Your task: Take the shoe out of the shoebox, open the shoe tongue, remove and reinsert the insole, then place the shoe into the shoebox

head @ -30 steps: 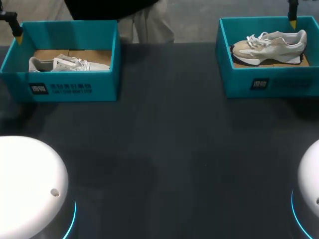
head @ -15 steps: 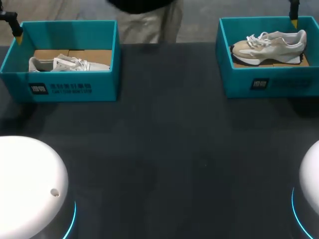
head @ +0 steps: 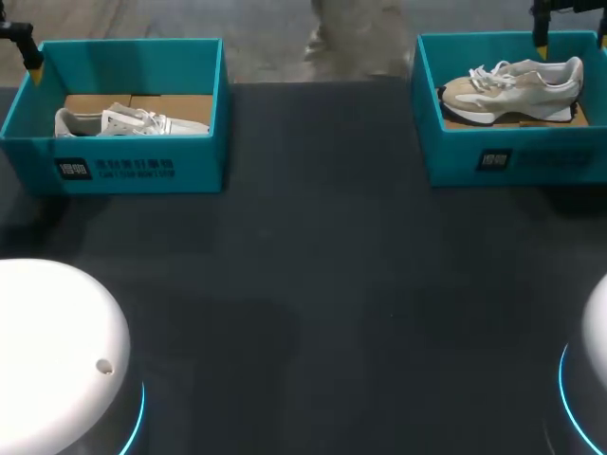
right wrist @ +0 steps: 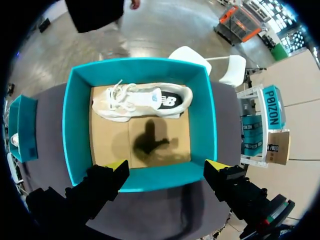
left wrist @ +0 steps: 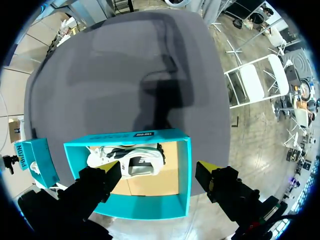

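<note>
1. The left jaws hang released above the left teal cardboard shoebox (left wrist: 184,175), their yellow fingertips (left wrist: 111,172) spread wide and touching nothing
2. A white lace-up shoe with black patches (left wrist: 131,161) lies on that box's brown cardboard floor, below and ahead of the left jaws. It is nearer one finger than the other and sits close to the wall farthest from them
3. The right jaws are likewise released over the right teal cardboard shoebox (right wrist: 75,125). Their yellow fingertips (right wrist: 118,164) stand apart just above the nearest wall, with nothing held between them
4. A beige-and-cream running shoe with white laces (right wrist: 142,100) rests ahead of the right jaws along the box's far wall, its opening turned up towards them and well clear of both fingers. The shadow of the jaws falls on the bare cardboard floor between the shoe and the fingers
5. From overhead, the two open boxes stand well apart on the dark counter (head: 303,284), each beneath its own arm's jaws. The left teal cardboard shoebox (head: 114,166) holds the white shoe (head: 128,121) and the right teal cardboard shoebox (head: 517,156) holds the beige-and-cream shoe (head: 512,85)
6. Both shoes are inside their boxes, and neither is touched by any finger
</note>
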Controlling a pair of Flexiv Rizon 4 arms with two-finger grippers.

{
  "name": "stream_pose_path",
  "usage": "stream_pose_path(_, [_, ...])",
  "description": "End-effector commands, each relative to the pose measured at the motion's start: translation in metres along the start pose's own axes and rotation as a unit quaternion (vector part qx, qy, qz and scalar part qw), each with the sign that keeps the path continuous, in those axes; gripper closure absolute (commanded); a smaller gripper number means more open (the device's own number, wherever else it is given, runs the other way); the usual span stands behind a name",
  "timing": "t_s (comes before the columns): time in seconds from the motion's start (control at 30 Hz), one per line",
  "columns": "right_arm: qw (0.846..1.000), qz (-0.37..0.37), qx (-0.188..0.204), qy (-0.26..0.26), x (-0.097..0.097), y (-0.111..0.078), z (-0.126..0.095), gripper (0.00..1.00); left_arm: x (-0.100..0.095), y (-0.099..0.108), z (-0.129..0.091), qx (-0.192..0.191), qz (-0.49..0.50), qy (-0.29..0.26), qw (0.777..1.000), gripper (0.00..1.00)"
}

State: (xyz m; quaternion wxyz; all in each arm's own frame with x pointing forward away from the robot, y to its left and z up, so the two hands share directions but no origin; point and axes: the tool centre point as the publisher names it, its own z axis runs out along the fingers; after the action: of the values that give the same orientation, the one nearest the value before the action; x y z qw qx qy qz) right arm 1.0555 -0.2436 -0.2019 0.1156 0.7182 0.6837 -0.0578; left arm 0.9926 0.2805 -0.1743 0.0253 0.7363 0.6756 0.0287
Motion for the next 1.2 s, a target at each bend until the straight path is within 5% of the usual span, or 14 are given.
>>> stream_pose_path(0.03, [1.0, -0.01, 0.007, 0.003, -0.003, 0.014, 0.017, 0.0, 0.0, -0.001, -0.001, 0.0, 0.0, 0.002, 1.0, 0.0])
stream_pose_path(0.4, [0.999, -0.034, 0.003, -0.017, -0.001, 0.049, 0.044, 0.0, 0.0, -0.001, -0.001, 0.0, 0.0, 0.002, 1.0, 0.0])
stream_pose_path(1.2, [0.998, -0.05, 0.021, -0.017, -0.035, 0.096, 0.098, 0.04, 0.0, -0.001, -0.001, 0.0, 0.0, 0.002, 1.0, 0.0])
